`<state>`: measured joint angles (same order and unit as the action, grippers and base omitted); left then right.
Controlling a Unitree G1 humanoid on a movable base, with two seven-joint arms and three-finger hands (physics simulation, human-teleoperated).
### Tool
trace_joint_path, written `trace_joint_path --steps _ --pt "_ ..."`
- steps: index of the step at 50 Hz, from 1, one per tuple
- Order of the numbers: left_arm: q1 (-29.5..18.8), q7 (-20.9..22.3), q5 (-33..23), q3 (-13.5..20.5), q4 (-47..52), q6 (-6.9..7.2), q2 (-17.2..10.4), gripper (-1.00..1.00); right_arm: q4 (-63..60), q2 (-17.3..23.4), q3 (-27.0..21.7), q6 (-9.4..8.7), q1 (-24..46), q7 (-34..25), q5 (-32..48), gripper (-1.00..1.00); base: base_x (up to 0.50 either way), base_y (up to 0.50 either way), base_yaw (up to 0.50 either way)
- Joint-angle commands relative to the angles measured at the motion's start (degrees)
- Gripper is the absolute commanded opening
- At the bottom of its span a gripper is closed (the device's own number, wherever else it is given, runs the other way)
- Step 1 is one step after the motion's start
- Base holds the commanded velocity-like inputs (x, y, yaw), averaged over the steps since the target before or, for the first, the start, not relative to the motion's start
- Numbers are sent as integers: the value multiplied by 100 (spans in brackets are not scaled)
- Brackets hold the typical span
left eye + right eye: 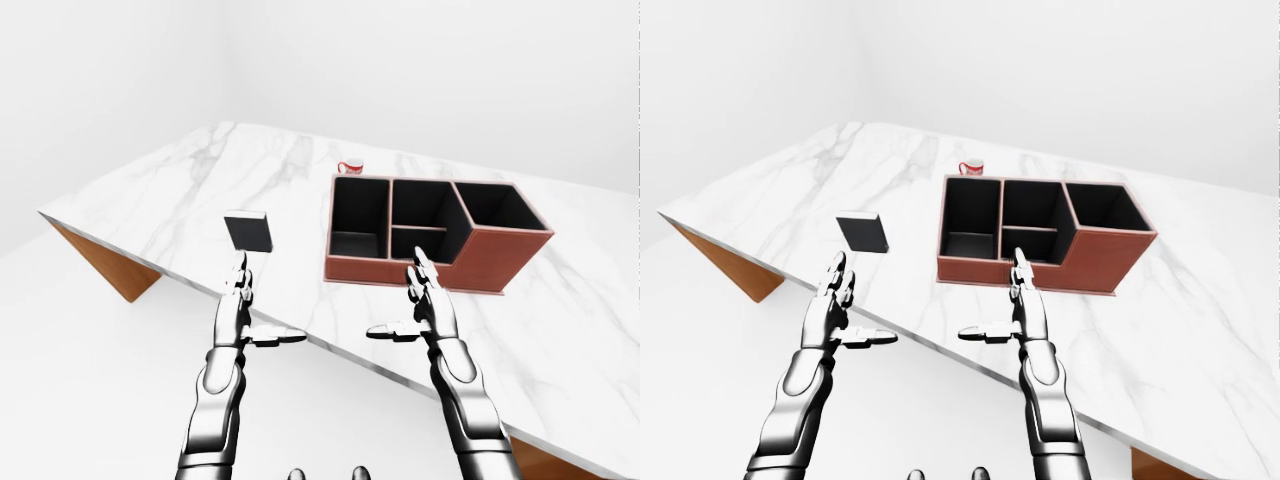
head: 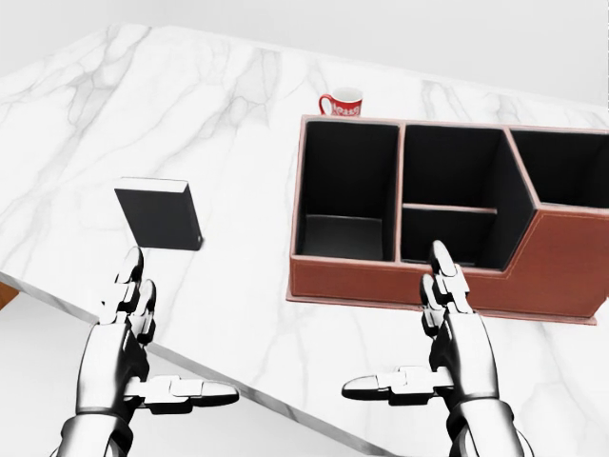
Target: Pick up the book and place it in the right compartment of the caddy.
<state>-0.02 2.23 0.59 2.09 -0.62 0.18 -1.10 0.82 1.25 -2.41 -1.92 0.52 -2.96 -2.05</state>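
Observation:
A small black book [image 2: 160, 215] stands upright on the white marble table [image 2: 219, 114], left of the caddy. The brown caddy [image 2: 447, 205] has black compartments: a left one, a split middle one and a right one [image 2: 561, 167] at the head view's right edge. My left hand [image 2: 143, 324] is open, just below the book and apart from it. My right hand [image 2: 428, 328] is open, below the caddy's near wall, holding nothing.
A red and white mug [image 2: 342, 102] stands above the caddy's left compartment. The table's near edge [image 1: 330, 350] runs diagonally under my hands. The table's brown side [image 1: 105, 265] shows at the left, over white floor.

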Motion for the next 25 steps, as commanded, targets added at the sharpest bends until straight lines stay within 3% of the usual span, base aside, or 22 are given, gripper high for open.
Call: trace_joint_path --steps 1,5,25 --pt "0 0 -4 -1 0 4 0 100 -17 0 1 -7 2 0 11 100 22 -45 0" --pt "8 2 -11 -5 11 6 0 100 -45 -2 14 36 -19 -7 29 100 17 -35 0" --pt "5 3 -15 -6 31 36 2 100 -23 -1 36 89 -5 -9 108 100 0 0 0"
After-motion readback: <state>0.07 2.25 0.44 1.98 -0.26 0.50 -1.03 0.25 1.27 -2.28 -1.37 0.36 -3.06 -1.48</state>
